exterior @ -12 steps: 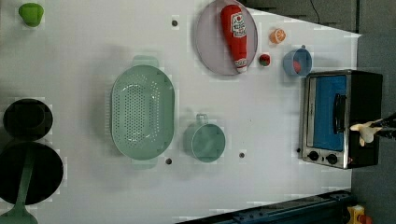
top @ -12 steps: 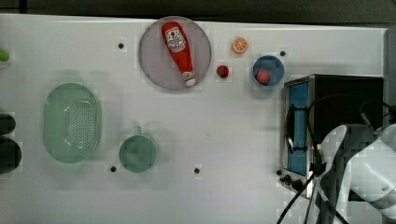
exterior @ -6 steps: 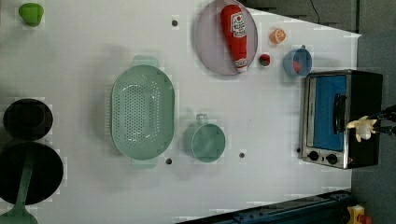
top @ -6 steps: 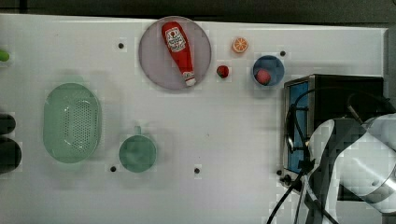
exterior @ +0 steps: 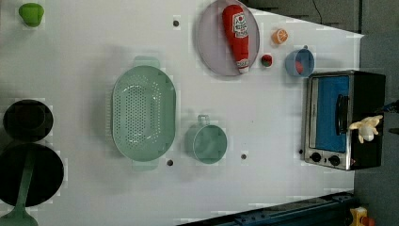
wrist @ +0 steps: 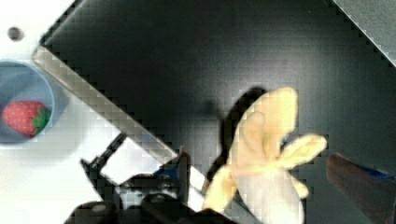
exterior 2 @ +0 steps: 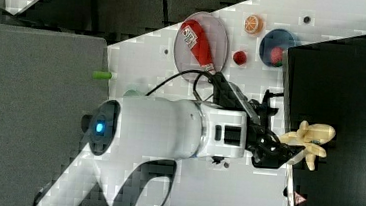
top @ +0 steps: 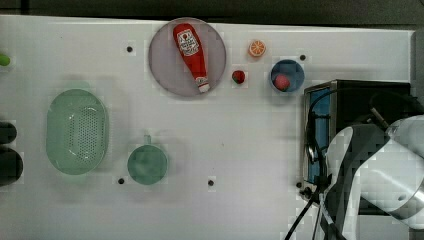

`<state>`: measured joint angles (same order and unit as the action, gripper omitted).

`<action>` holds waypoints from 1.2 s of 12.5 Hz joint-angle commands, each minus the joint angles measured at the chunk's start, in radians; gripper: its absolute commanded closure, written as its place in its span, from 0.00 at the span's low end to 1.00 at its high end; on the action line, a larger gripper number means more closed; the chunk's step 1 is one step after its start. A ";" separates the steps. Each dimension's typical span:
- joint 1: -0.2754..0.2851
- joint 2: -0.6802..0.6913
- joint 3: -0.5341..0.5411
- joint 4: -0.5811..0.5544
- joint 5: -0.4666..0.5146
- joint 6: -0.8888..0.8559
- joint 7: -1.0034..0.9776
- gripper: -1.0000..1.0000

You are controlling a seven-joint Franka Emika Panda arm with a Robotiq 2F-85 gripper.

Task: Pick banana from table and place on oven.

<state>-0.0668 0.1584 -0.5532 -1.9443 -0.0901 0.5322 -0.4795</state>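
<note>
Hidden: in the top view the white arm (top: 380, 175) covers a good part of the oven (top: 350, 102), along with whatever lies on the black top under it.
Cut off: in the wrist view one dark finger (wrist: 183, 170) is clear, while the other is a blur at the picture's edge.
Banana, place: the banana (exterior 2: 310, 142) lies on the oven's black top, close to the front edge above the glass door, as the left view (exterior: 367, 128) shows.
Banana, axis: it runs roughly across the right view, with the thicker end away from the gripper (exterior 2: 289, 153) and the peel flaps splayed away from it.
Banana, tip: in the wrist view the cream flesh end appears to be the end nearest the camera.
Arm pose: the forearm lies level across the right view from its left, above the table (exterior 2: 223, 197), with the hand at the oven's front edge.
Tool: the fingers stand wide apart on either side of the banana, seemingly not pressing it.
</note>
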 commanded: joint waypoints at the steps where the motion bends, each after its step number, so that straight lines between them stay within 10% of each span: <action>1: 0.058 -0.071 0.102 0.053 0.039 -0.139 -0.031 0.00; 8: 0.110 -0.372 0.460 0.042 0.082 -0.420 0.540 0.00; 15: 0.108 -0.465 0.502 0.024 0.082 -0.473 0.662 0.00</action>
<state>0.1085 -0.3572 0.0161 -1.8828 0.0022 0.0854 0.1153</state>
